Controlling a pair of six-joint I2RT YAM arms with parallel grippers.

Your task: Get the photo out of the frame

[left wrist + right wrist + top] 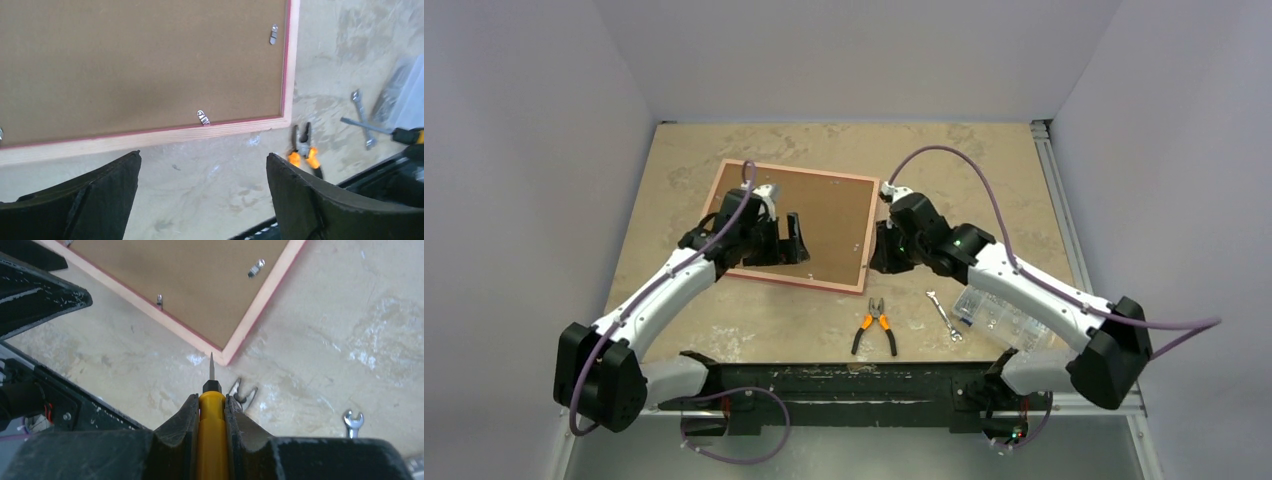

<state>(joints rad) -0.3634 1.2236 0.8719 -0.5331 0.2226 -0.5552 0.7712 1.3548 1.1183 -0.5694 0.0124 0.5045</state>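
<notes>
**A:** From above, where is the frame [809, 215]?

**B:** It lies flat on the mottled beige table [984, 170] with its reverse side up. The back is a matte brown board inside a thin pale border with a pink-red outer edge. The left gripper [786, 242] hovers over the frame's near-left part. The right gripper [886, 252] sits just beside its near-right corner. Orange-handled pliers [874, 328] and a steel wrench [944, 315] lie off the frame's near edge.

**A:** And the left wrist view?

**B:** The two black fingers [85, 200] are spread wide with nothing between them, over bare table just off the frame's wooden edge. Small shiny metal clips [203, 117] sit on the board along the rim.

**A:** And the right wrist?

**B:** The jaws are pressed on the smooth yellow handle of a screwdriver [212, 415]. Its thin steel tip points at the frame's corner, just beside it. I cannot tell whether it touches.
</notes>
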